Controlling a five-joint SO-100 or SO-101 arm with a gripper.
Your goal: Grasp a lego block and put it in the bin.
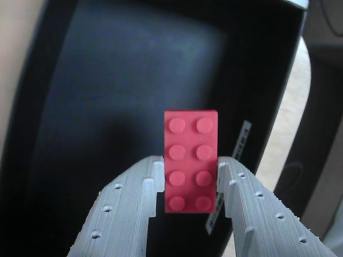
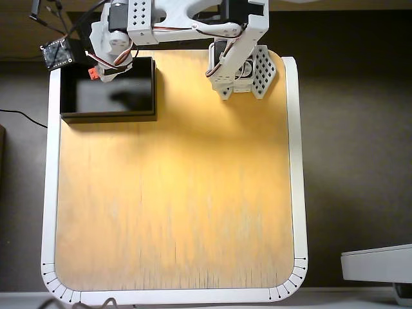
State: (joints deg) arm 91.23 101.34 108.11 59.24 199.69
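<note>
From my wrist view I see the gripper (image 1: 190, 163) closed on the lego block (image 1: 191, 160), a red brick with two rows of four studs facing the camera. The two ribbed grey fingers (image 1: 128, 209) press its long sides, gripping the lower half, while the upper half sticks out past the fingertips. Behind the brick lies the bin (image 1: 289, 69), its dark grey floor filling most of the frame and its black wall running down the right side. A white label strip sits on that wall, its print too blurred for me to read. Only the fingertips show here; the rest of the arm is out of frame.

The overhead view gives me the layout that the wrist camera lacks. The bin (image 2: 108, 116) sits at the upper left corner of the wooden table (image 2: 174, 199), and the white arm (image 2: 187, 26) reaches across it from the top edge. The gripper (image 2: 98, 73) hangs over the bin's upper left part, with just a small red-orange speck of the block (image 2: 94, 73) peeking out. From up here the jaws are hidden under the wrist housing, so the grip itself cannot be made out.
</note>
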